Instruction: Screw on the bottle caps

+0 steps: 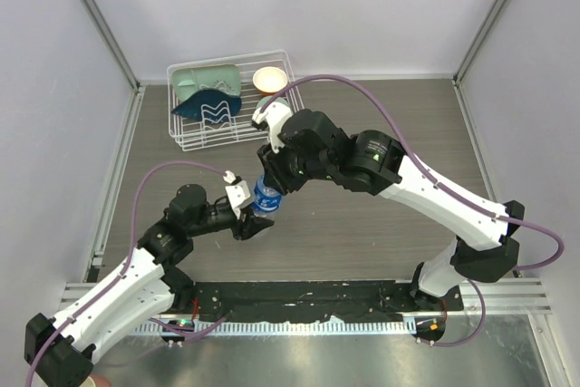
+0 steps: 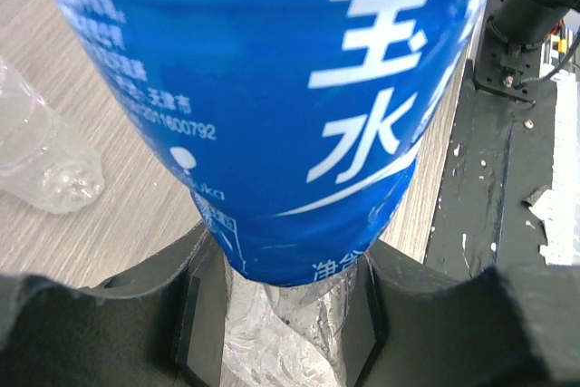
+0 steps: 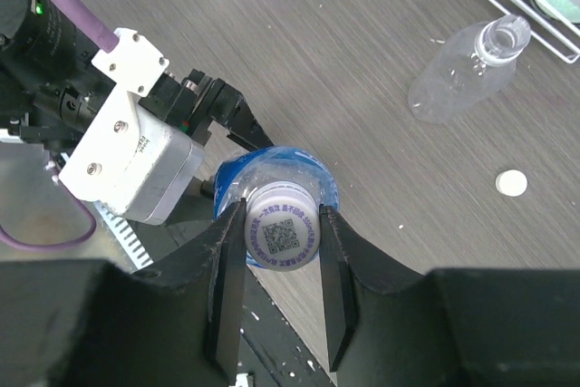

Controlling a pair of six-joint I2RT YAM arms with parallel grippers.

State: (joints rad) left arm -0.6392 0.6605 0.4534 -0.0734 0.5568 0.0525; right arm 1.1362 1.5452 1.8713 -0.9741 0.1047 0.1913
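The blue-labelled bottle (image 1: 265, 197) stands upright between the two arms. My left gripper (image 2: 285, 314) is shut on its clear lower body, one jaw on either side, and the blue label (image 2: 272, 88) fills that wrist view. A white cap (image 3: 281, 235) with a printed code sits on the bottle's neck, and my right gripper (image 3: 281, 240) is opening around it from above. The plain bottle (image 3: 462, 79) stands upright on the table, uncapped, with a loose white cap (image 3: 511, 183) near it. In the top view, the right arm hides both of these.
A white wire basket (image 1: 186, 138) stands at the back left. It holds a pale green bowl (image 1: 207, 79), a cream bowl (image 1: 270, 81) and a dark blue item (image 1: 207, 108). A black strip (image 1: 308, 301) runs along the table's near edge by the arm bases.
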